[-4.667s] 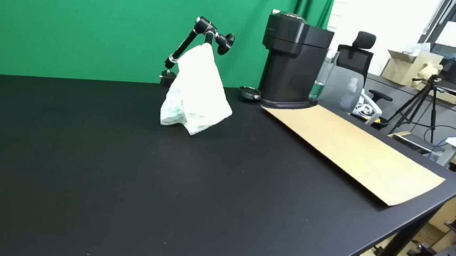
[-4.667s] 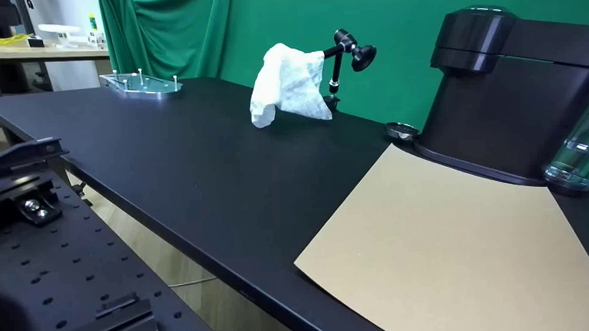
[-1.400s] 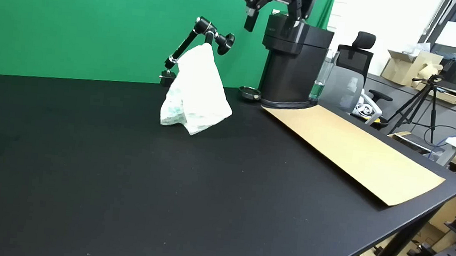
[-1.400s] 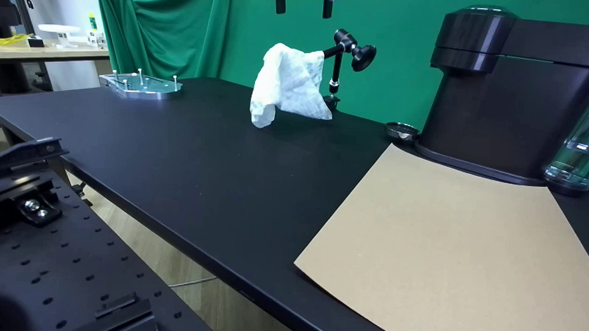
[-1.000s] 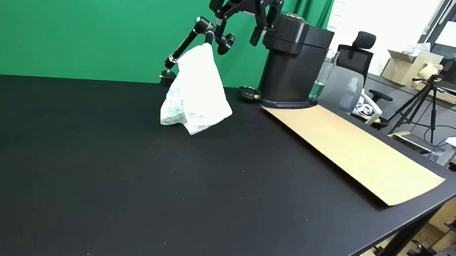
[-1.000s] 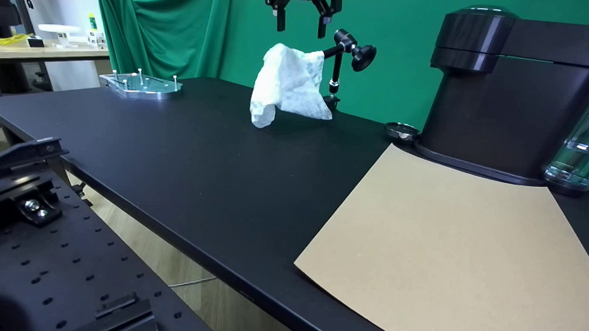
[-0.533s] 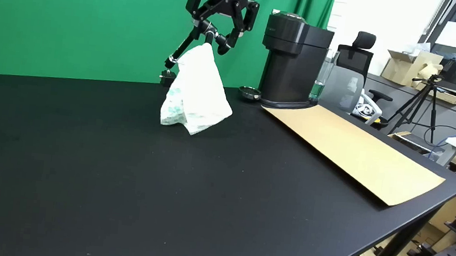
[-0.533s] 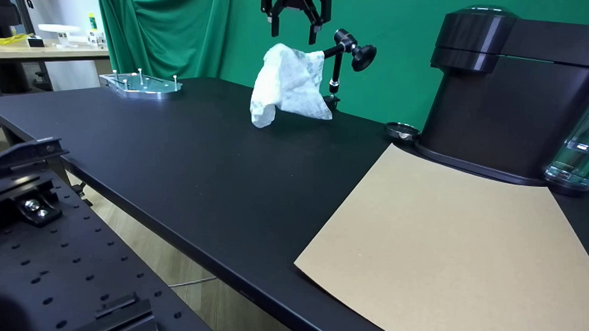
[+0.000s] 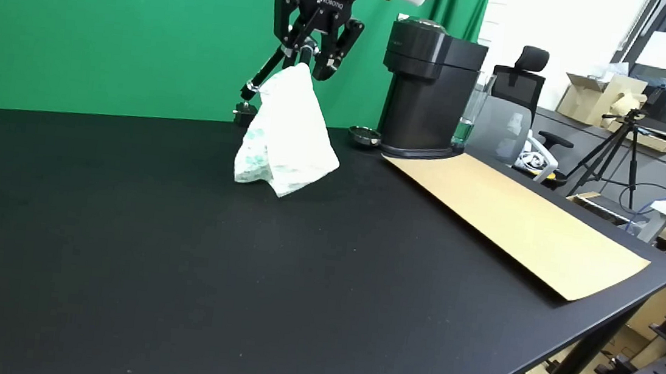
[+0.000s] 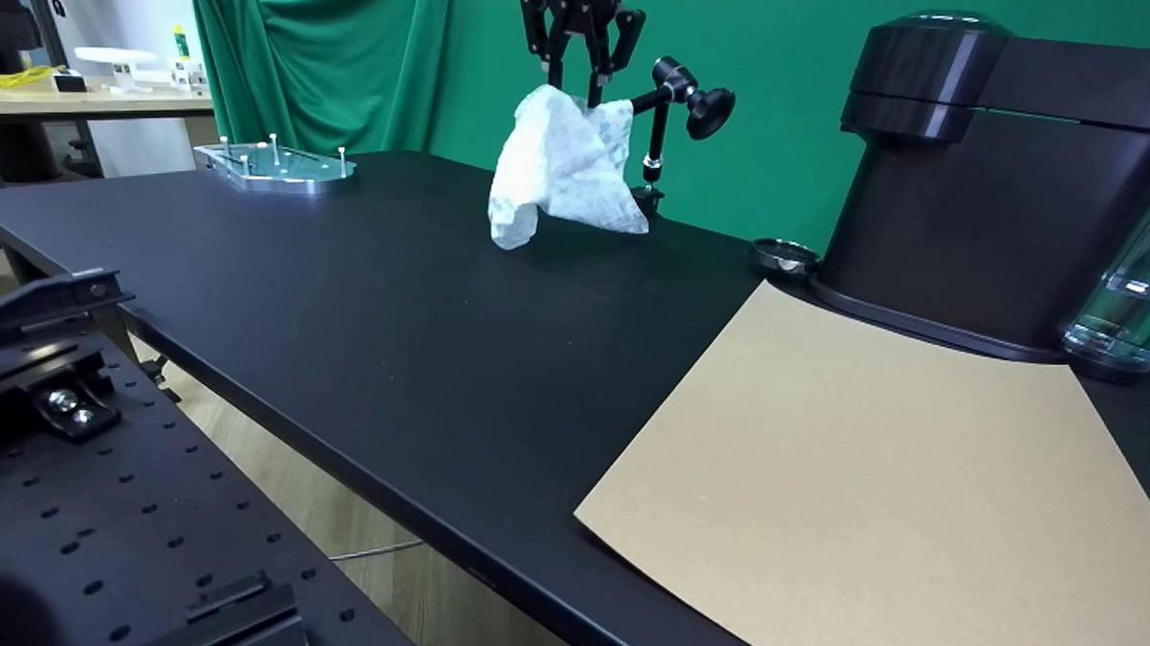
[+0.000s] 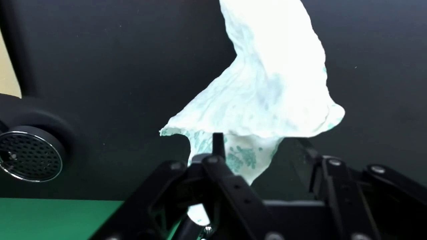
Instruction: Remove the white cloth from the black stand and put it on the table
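Note:
The white cloth [image 9: 289, 137] with pale green marks hangs over the arm of the black stand [image 9: 266, 70]; cloth [image 10: 560, 161] and stand [image 10: 659, 119] show in both exterior views. My gripper [image 9: 305, 69] points down at the cloth's top, partly open. In an exterior view, its fingertips [image 10: 575, 91] reach the cloth's upper edge, the left tip partly hidden behind it. In the wrist view, a gap separates the fingers [image 11: 262, 146], with cloth [image 11: 267, 83] below and beyond them. I cannot tell whether they touch it. The black table [image 9: 178, 270] lies underneath.
A black coffee machine [image 9: 427, 92] stands right of the stand, with a small round black cup [image 9: 365, 136] beside it. A brown paper sheet [image 10: 887, 484] lies on the table. A metal plate with posts [image 10: 278, 169] sits at the far end. A green curtain [image 9: 110, 25] hangs behind.
My gripper has come into view from above, moved left over the cloth, and come down to its top. Its fingers look closer together than half a second ago. Cloth and stand have not moved.

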### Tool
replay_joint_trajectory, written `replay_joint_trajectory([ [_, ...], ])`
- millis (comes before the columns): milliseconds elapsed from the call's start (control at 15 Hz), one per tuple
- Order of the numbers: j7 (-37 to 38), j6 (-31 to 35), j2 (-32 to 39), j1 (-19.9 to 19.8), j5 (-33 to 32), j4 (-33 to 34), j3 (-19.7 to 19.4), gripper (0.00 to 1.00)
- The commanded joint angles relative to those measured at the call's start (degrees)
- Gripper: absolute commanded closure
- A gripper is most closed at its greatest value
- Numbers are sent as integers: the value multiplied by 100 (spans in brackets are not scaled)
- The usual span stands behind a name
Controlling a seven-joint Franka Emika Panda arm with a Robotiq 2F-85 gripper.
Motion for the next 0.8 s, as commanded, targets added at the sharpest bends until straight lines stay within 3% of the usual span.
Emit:
replay_joint_trajectory([
  [0,110,-128,117,-4,73,235,19,76],
  [267,117,-146,161,-2,73,267,15,99],
  [733,158,-161,-257,-17,129,-48,17,100],
])
